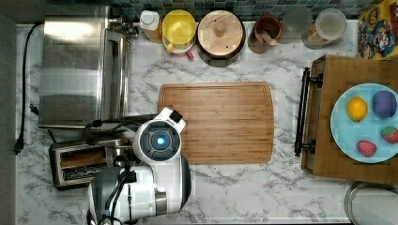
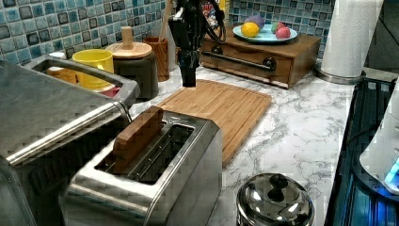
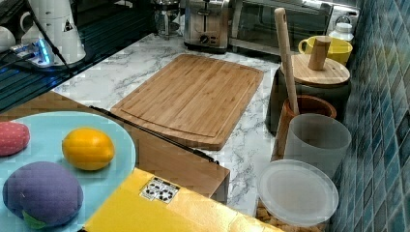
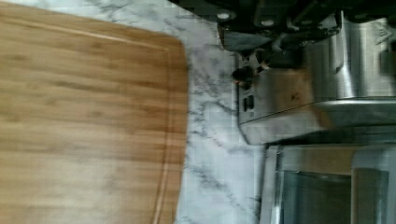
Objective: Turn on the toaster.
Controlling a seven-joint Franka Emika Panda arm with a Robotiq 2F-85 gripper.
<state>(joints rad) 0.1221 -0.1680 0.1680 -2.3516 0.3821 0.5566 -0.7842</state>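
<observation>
Marble counter (image 1: 281,187) with cutting board (image 1: 220,122), toaster (image 1: 77,164)

The top view looks straight down on the whole counter (image 1: 244,187). The left view stands low, close behind the toaster (image 2: 155,174), facing the cutting board (image 2: 221,106). The right view looks back from the opposite end. The wrist view looks down, near the board's edge.

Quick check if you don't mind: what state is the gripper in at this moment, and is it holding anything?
Gripper: almost closed; it hangs above the cutting board, apparently holding nothing.
</observation>
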